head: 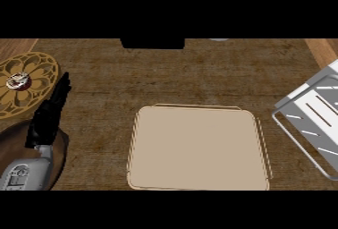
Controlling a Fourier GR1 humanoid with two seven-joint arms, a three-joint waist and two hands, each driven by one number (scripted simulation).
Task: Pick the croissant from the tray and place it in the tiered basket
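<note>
The beige tray (198, 150) is lying bare on the brown worktop (198, 71), with no croissant showing anywhere. The left hand (49, 112) is resting at the left edge, its fingers (63, 87) stretching straight and together, holding nothing, just beside the gold patterned plate (26, 85). A white wire rack (314, 120) is sitting at the right edge.

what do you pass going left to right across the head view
gold patterned plate with a small cupcake-like thing on it → left hand, fingers straight → beige tray, no croissant showing on it → white wire rack at the right edge
</note>
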